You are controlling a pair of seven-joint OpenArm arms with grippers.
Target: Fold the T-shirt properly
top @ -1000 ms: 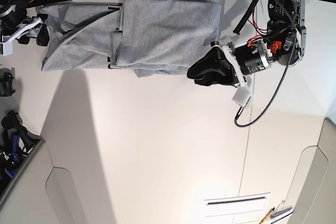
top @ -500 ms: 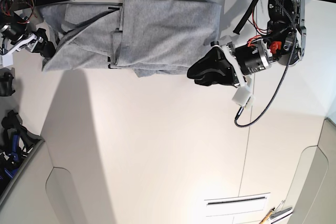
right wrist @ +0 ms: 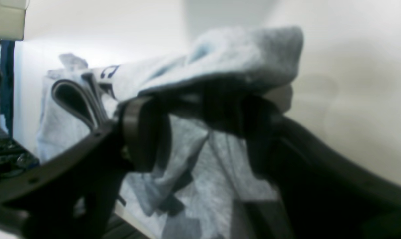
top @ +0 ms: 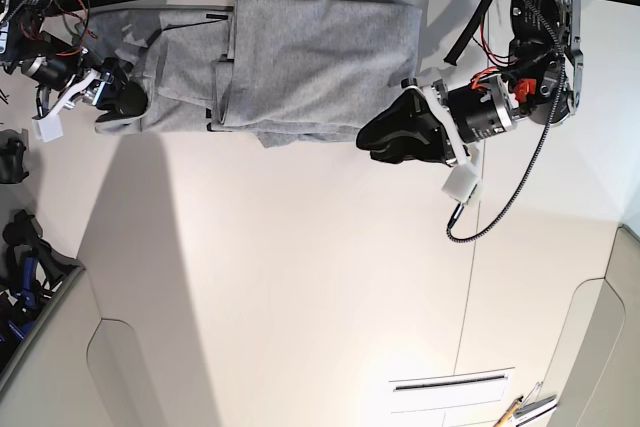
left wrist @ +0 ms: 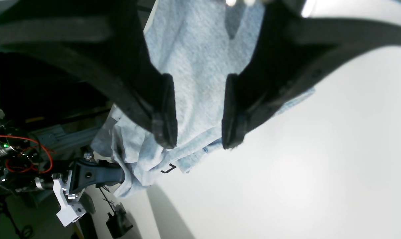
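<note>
The light grey T-shirt [top: 300, 57] lies spread along the far edge of the white table [top: 300, 277]. My right gripper [top: 128, 97] is at its left end, closing on a bunched fold of the cloth. In the right wrist view the fold [right wrist: 246, 53] drapes over and between the fingers, with a dark letter showing. My left gripper [top: 370, 142] hovers at the shirt's right front corner, open and empty. In the left wrist view the shirt [left wrist: 197, 59] shows between the spread fingertips [left wrist: 164, 132], with a black letter mark near its edge.
A black cable [top: 500, 212] loops down from the left arm over the table. Dark clutter and wiring [top: 20, 267] sit off the table's left edge. A slotted vent [top: 450, 382] lies at the front right. The shirt reaches the table's far edge.
My right gripper has moved rightward from beyond the table's left edge onto the shirt's left end and pushed that end inward. The left arm has not moved.
</note>
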